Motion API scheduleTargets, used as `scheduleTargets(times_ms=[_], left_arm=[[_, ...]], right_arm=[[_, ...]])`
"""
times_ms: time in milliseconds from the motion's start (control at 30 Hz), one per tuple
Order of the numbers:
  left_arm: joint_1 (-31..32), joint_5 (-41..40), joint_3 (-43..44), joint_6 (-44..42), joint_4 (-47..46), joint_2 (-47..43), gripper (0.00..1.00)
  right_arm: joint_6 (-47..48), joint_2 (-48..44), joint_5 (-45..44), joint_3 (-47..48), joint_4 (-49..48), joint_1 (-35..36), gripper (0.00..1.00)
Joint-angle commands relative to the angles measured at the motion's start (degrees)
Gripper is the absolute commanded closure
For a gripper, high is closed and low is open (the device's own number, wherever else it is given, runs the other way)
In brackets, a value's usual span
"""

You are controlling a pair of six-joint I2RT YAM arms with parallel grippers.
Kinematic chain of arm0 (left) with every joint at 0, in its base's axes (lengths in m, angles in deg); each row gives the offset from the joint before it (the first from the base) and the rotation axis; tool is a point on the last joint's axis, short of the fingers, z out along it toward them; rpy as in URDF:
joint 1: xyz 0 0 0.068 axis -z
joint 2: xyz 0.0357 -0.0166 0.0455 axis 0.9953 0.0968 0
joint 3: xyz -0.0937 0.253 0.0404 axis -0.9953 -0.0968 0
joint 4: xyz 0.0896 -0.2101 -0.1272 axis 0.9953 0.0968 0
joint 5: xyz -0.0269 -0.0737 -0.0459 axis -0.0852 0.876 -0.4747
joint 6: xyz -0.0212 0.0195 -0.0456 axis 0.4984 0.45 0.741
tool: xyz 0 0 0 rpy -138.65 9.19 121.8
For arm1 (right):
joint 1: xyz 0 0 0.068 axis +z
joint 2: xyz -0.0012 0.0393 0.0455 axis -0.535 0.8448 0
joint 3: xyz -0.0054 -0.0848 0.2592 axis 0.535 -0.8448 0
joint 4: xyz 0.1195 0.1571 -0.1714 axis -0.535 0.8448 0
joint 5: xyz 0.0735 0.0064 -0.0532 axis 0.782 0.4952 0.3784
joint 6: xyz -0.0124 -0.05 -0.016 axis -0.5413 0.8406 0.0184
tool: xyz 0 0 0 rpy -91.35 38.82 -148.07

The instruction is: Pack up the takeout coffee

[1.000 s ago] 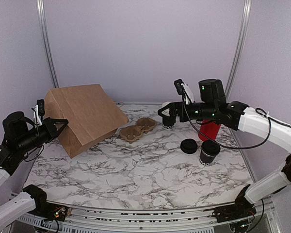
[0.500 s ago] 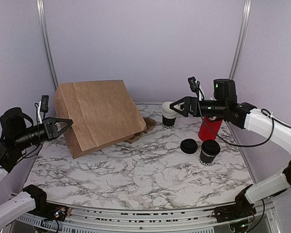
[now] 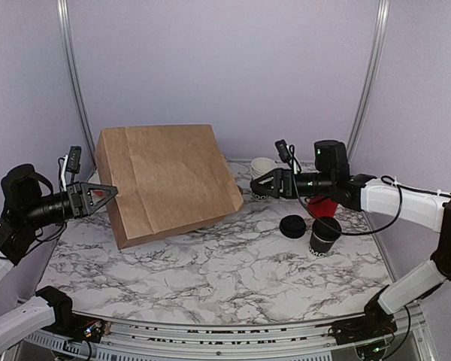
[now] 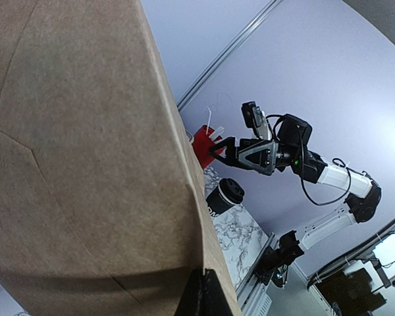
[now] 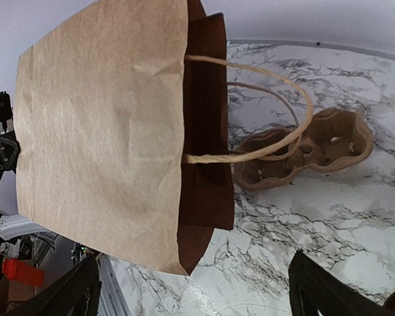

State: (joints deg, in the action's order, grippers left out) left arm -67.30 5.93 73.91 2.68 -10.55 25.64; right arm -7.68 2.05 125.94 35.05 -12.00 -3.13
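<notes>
The takeout coffee [image 3: 324, 235], a black cup with a black lid, stands at the right of the marble table, in front of the red holder [image 3: 325, 203]. It also shows in the left wrist view [image 4: 225, 195]. A brown paper bag [image 3: 169, 180] lies tilted at centre left, its mouth facing right. My left gripper [image 3: 104, 195] is shut on the bag's left edge; its fingers [image 4: 204, 296] pinch the paper. My right gripper [image 3: 261, 183] is open and empty just right of the bag's mouth [image 5: 207, 131], where the handles [image 5: 263, 118] hang out.
A cardboard cup carrier [image 5: 309, 148] lies behind the bag's mouth, hidden in the top view. A stack of white-rimmed cups [image 3: 261, 169] stands behind my right gripper. A low pile of black lids [image 3: 292, 226] sits left of the coffee.
The bag has swung up and to the right and now covers the cup carrier. My left gripper moved right with it. My right gripper moved slightly down, at the bag's mouth.
</notes>
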Motion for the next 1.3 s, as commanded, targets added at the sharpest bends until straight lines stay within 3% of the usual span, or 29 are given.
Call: scheduleTargets(times_ms=[0,233,400,500,667,700,800,867,967,1167,1267], left_arm=[[0.0,2.9,0.8,1.3,-5.6,0.4,1.0],[0.2,3.4,0.6,2.0,-7.1,1.3,1.0],[0.3,3.1,0.2,1.7,-7.2,1.7,1.0],[0.3,2.2,-0.3,1.6,-7.1,2.2,1.0],[0.3,0.2,-1.2,1.4,-6.9,4.2,1.0],[0.3,-0.4,-1.2,1.2,-6.7,4.6,0.93],[0.3,-3.0,-1.2,0.1,-4.6,5.5,0.78],[0.3,-5.6,-1.1,-0.9,-2.1,5.7,0.52],[0.3,-11.4,-0.6,-2.3,2.5,5.7,0.26],[0.3,-29.7,2.1,-3.0,13.7,6.7,0.19],[0.3,-32.2,3.0,-2.9,15.4,6.4,0.18]], right_arm=[[-3.2,2.0,1.3,-0.7,-8.1,3.5,0.05],[-7.1,7.7,3.7,0.8,-15.4,5.8,0.1],[-9.9,8.8,5.3,1.7,-18.7,6.8,0.2],[-11.0,7.6,5.3,2.6,-18.7,6.8,0.4],[-9.0,4.0,3.4,7.5,-12.6,7.9,0.93],[-7.7,3.3,2.2,8.9,-10.2,8.2,1.0],[-4.0,1.0,-1.9,13.0,-3.2,8.9,1.0],[-1.4,-0.1,-4.5,15.7,0.8,9.4,1.0],[3.8,-0.5,-8.6,21.2,8.9,11.0,1.0],[15.7,4.6,-21.3,38.5,25.6,22.4,1.0],[20.9,9.3,-28.6,48.0,33.3,29.5,1.0]])
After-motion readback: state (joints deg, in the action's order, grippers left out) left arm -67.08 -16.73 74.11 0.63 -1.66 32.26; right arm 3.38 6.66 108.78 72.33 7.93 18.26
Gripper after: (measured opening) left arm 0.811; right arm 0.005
